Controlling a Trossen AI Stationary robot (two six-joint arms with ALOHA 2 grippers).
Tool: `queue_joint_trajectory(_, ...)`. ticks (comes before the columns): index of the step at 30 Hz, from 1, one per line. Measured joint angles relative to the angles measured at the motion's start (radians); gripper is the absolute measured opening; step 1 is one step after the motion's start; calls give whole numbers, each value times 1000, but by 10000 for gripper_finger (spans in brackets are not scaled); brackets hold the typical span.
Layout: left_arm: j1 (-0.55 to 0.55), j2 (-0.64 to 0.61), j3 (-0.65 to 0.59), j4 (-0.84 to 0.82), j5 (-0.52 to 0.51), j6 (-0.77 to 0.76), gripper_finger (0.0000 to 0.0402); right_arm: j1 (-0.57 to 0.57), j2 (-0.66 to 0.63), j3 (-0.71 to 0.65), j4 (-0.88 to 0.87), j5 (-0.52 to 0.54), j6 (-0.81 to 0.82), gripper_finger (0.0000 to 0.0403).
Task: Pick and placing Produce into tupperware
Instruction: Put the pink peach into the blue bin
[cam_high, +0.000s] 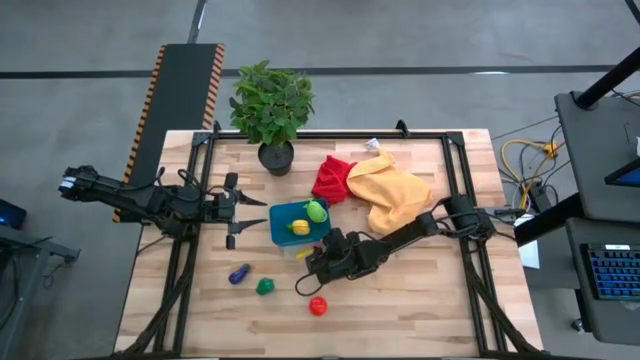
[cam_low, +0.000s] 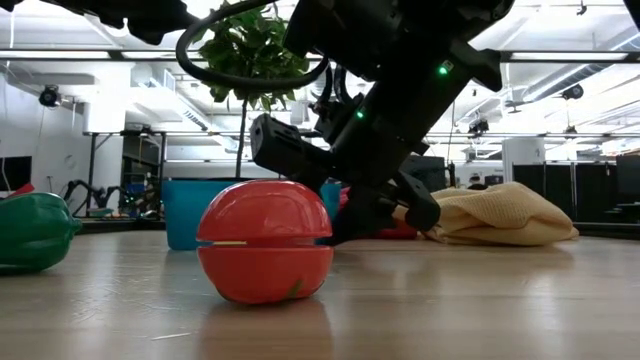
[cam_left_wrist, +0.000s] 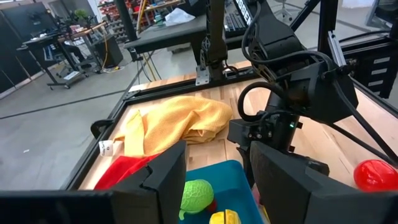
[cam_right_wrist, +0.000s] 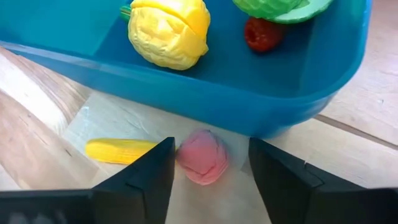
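Note:
The teal tupperware (cam_high: 283, 222) stands mid-table and holds a green piece (cam_high: 316, 211), a yellow piece (cam_high: 300, 228) and, in the right wrist view, a small red piece (cam_right_wrist: 262, 34). My right gripper (cam_right_wrist: 208, 146) is open and low at the tupperware's near wall (cam_right_wrist: 205, 99). Its fingers stand either side of a pink piece (cam_right_wrist: 204, 158), and I cannot tell whether they touch it. A yellow corn piece (cam_right_wrist: 121, 150) lies beside the pink one. My left gripper (cam_high: 256, 215) is open and empty at the tupperware's left end.
A red tomato (cam_high: 318, 306), a green piece (cam_high: 265, 287) and a purple piece (cam_high: 238, 273) lie on the table near the front. A red cloth (cam_high: 332, 180) and a yellow cloth (cam_high: 395, 190) lie behind the tupperware. A potted plant (cam_high: 272, 110) stands at the far edge.

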Motion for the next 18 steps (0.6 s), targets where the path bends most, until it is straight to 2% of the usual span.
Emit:
queue_joint_trajectory(9, 0, 1, 0, 0, 0, 0, 164, 0, 0, 0, 1, -6, -7, 123)
queue_joint_trajectory(18, 0, 1, 0, 0, 0, 0, 164, 15, 0, 2, 2, -26, -56, 85)
